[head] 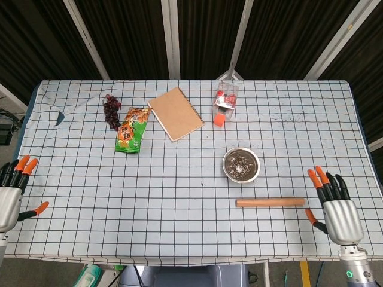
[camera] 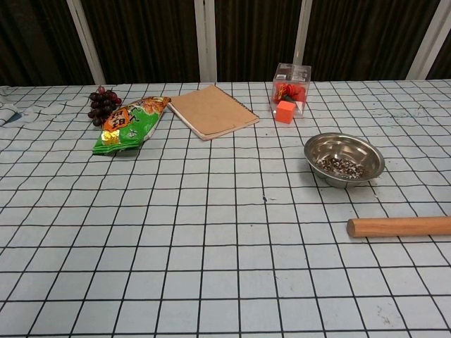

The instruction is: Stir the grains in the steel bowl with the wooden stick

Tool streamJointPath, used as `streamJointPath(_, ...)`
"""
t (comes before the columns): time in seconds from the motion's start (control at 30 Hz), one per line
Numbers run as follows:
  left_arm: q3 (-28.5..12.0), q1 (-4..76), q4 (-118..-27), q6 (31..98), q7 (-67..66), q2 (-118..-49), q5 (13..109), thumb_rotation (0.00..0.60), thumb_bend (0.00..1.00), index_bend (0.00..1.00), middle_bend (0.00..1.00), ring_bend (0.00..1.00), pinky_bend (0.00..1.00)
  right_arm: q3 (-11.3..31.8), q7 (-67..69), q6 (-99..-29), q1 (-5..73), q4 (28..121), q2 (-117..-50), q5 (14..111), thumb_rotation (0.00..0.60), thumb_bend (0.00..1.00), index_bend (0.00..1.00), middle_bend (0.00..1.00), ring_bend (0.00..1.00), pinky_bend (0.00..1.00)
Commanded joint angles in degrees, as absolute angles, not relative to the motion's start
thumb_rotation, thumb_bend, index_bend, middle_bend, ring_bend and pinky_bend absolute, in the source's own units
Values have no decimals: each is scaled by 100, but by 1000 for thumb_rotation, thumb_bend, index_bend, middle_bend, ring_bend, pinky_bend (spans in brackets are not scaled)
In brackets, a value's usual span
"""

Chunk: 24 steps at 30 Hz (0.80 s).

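Note:
The steel bowl (head: 242, 165) (camera: 344, 159) holds dark grains and sits right of the table's middle. Just in front of it the wooden stick (head: 270, 202) (camera: 399, 226) lies flat, running left to right. My right hand (head: 333, 208) hovers at the table's front right, a short way right of the stick's end, fingers spread and holding nothing. My left hand (head: 12, 194) stays at the front left edge, far from both objects, also spread and empty. Neither hand shows in the chest view.
At the back lie a bunch of dark grapes (head: 111, 111), a green snack bag (head: 131, 130), a brown notebook (head: 175, 113) and a clear box with red contents (head: 225, 97), an orange cube (head: 219, 119) beside it. A checked cloth (head: 149, 197) covers the table.

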<state>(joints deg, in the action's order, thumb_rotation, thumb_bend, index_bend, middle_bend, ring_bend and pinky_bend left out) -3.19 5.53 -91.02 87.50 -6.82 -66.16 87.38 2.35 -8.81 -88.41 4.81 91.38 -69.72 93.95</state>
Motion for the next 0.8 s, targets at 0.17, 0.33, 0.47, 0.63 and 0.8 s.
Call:
streamJointPath(0.17, -319, 539, -9101, 8786, -684, -6629, 8743, 600, 16, 0, 0, 0, 0, 98, -1448, -8329, 788, 9181, -7366, 9624, 600, 349, 303, 310, 1, 0)
streamJointPath(0.33, -313, 542, -9107, 8770, -663, -6622, 8740, 600, 16, 0, 0, 0, 0, 87, -1660, -8126, 889, 9134, -7628, 9581, 600, 348, 340, 341, 7, 0)
streamJointPath(0.47, -313, 550, -9116, 8747, -636, -6616, 8729, 600, 17, 0, 0, 0, 0, 97, -1776, -7986, 954, 9082, -7814, 9496, 600, 348, 345, 345, 10, 0)
streamJointPath(0.63, -313, 561, -9131, 8709, -608, -6606, 8703, 600, 17, 0, 0, 0, 0, 133, -1912, -7811, 1047, 8948, -8080, 9371, 600, 349, 346, 345, 10, 0)
streamJointPath(0.8, -311, 561, -9140, 8707, -594, -6597, 8700, 600, 16, 0, 0, 0, 0, 199, -2009, -7656, 1150, 8738, -8350, 9223, 600, 349, 354, 351, 25, 0)
